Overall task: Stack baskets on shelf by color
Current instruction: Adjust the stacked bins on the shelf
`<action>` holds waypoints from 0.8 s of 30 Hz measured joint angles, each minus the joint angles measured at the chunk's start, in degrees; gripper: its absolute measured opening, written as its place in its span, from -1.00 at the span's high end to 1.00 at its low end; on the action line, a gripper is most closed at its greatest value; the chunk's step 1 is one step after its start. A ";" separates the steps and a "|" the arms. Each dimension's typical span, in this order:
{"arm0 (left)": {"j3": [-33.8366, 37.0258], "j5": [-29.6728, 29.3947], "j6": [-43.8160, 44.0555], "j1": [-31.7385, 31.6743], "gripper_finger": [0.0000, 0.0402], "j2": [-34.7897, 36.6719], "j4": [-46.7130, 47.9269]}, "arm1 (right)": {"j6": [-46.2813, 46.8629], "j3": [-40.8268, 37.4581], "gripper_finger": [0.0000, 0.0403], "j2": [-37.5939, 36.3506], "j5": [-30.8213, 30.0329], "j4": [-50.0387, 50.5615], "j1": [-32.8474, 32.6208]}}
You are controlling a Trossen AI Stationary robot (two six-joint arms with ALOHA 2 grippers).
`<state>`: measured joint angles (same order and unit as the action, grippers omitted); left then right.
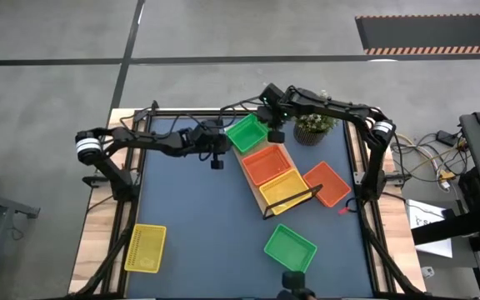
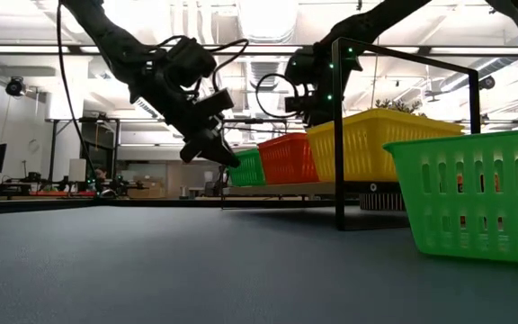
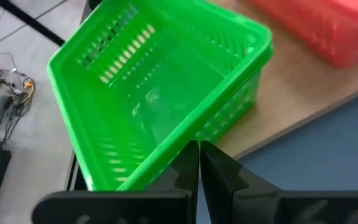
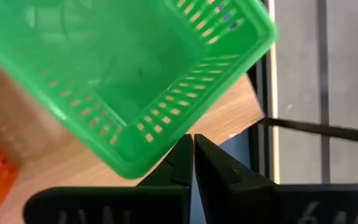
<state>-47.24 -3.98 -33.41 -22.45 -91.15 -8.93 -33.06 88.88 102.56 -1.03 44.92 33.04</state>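
Jaws on both grippers are pressed fully together and hold nothing. Left gripper (image 1: 216, 163) hangs above the blue table top (image 1: 198, 242), just off the left side of the shelf's far end, its closed fingertips (image 3: 197, 163) level with the near rim of the green basket (image 3: 160, 93) that sits there. Right gripper (image 1: 275, 135) hangs at the opposite side of that same green basket, its closed fingertips (image 4: 192, 155) just off one corner of the basket's rim, above the bare wood of the shelf (image 4: 225, 118). Neither gripper is seen touching the basket. The shelf (image 1: 257, 198) lies diagonally across the middle of the table and carries three baskets in a row: the green one at the far end, an orange basket (image 1: 267, 163) in the middle, and a yellow basket (image 1: 285, 190) at the near end, where the black wire frame (image 1: 294, 201) stands. In the low view these three appear side by side on the board, with the frame rising over the yellow one. Three baskets remain loose on the table: a second orange basket (image 1: 327, 183) just beside the shelf on the right, a second green basket (image 1: 290, 248) near the front edge, and a second yellow basket (image 1: 143, 247) well apart at the front left corner. A small potted plant (image 1: 313, 127) stands at the far right of the table, behind the right arm.
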 joint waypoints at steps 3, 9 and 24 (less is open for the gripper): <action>0.00 -1.08 0.02 -0.49 1.00 0.12 -0.13 | -0.06 0.00 0.96 -0.13 0.02 1.93 0.00; 0.00 -1.00 -0.09 -1.71 1.00 0.31 -0.99 | -0.02 -0.02 0.96 -2.04 0.04 5.46 -0.15; 0.35 -4.05 0.63 -1.15 1.00 2.83 -0.84 | 3.45 -0.04 0.96 -8.79 -0.46 11.98 -1.35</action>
<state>-46.89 -8.03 -32.78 -23.60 -88.32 -9.77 -29.60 88.84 93.77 -1.50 56.90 31.69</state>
